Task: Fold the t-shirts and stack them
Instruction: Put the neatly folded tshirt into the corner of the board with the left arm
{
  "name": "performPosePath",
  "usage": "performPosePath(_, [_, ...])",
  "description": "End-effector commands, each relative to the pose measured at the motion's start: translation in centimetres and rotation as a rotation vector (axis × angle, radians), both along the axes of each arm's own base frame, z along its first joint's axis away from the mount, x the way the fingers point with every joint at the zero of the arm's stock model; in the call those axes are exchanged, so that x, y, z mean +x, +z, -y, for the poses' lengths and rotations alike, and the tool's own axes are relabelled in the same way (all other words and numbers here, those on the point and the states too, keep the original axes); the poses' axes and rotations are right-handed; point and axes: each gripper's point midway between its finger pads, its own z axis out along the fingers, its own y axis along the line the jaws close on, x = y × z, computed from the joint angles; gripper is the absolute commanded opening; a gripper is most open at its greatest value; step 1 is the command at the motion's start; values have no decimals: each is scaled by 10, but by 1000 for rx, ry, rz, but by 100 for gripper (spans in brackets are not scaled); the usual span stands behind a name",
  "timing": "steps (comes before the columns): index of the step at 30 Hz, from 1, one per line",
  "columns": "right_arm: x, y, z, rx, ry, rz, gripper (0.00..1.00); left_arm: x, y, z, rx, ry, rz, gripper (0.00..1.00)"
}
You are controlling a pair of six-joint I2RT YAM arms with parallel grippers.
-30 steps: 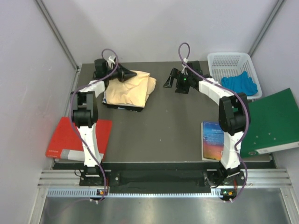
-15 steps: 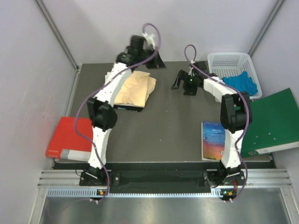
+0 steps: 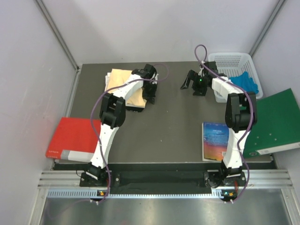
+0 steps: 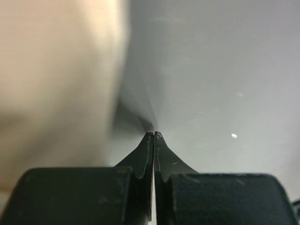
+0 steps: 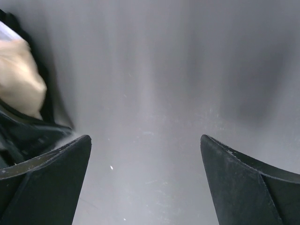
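Left jaws together beside peach t-shirt (image 4: 56, 70), right jaws apart, basket (image 3: 228, 61) only overhead

The folded t-shirt (image 3: 119, 83) lies at the far left of the table (image 3: 164, 126), with my left gripper (image 3: 151, 93) just right of it. My right gripper (image 3: 192, 86) sits further right, beside the basket (image 3: 229, 58) in the far right corner, which holds a cloth (image 3: 243, 83). A book (image 3: 214, 140) lies at near right. A binder (image 3: 77, 138) overhangs the near left edge.
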Motion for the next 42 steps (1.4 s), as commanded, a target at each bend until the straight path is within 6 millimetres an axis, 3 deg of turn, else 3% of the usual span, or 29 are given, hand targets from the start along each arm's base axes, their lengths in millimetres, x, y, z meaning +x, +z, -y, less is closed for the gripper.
performPosePath(1, [-8,16,-3,18,32,41,100,19,7,-26,71,77,48,0])
performPosePath(6, [-12,11,-1,21,37,28,100,23,-16,-70,170,167,-2,0])
performPosePath(12, [-8,13,2,35,37,32,100,15,-34,-129,230,322,-108,0])
performPosePath(23, [-12,9,0,41,56,22,100,15,-26,-220,295,486,-116,0])
performPosePath(30, [-14,6,1,32,58,14,100,1,-24,-279,381,572,-151,0])
performPosePath(31, [-14,7,1,31,58,16,100,-3,-25,-295,401,601,-162,0])
performPosePath(37, [-13,5,1,31,60,12,99,-23,-18,-337,443,693,-193,0])
performPosePath(40, [-13,5,1,33,57,10,100,-24,-9,-344,423,716,-175,0])
performPosePath(42, [-14,7,0,37,63,16,99,-17,-1,-335,363,684,-149,0])
